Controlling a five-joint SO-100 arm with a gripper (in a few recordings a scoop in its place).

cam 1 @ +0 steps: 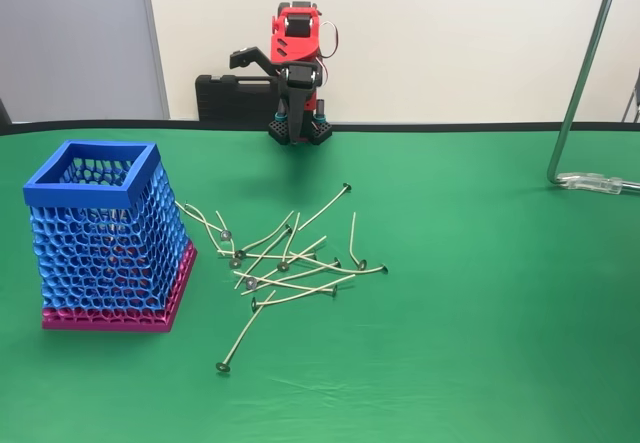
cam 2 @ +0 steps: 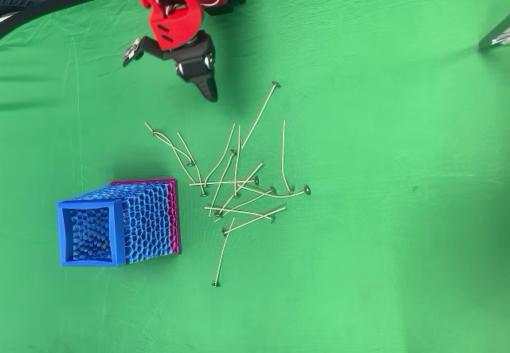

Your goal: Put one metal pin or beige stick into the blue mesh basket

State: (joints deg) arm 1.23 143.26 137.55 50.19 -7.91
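The blue mesh basket (cam 1: 100,243) (cam 2: 119,221) stands upright on its magenta base at the left of the green table, its square rim open to the top. Several thin beige sticks with small metal heads (cam 1: 290,258) (cam 2: 239,186) lie crossed in a loose pile just right of it. One stick (cam 1: 243,333) (cam 2: 223,253) lies apart at the near side of the pile. My red arm is folded at the far edge, and its gripper (cam 1: 268,88) (cam 2: 170,77) hangs shut and holds nothing, well short of the pile.
A black case (cam 1: 235,98) sits behind the arm against the wall. A metal stand's pole (cam 1: 585,83) rises at the right, with its foot (cam 1: 600,181) (cam 2: 498,34) on the cloth. Bare green cloth (cam 1: 480,313) spreads right of the pile.
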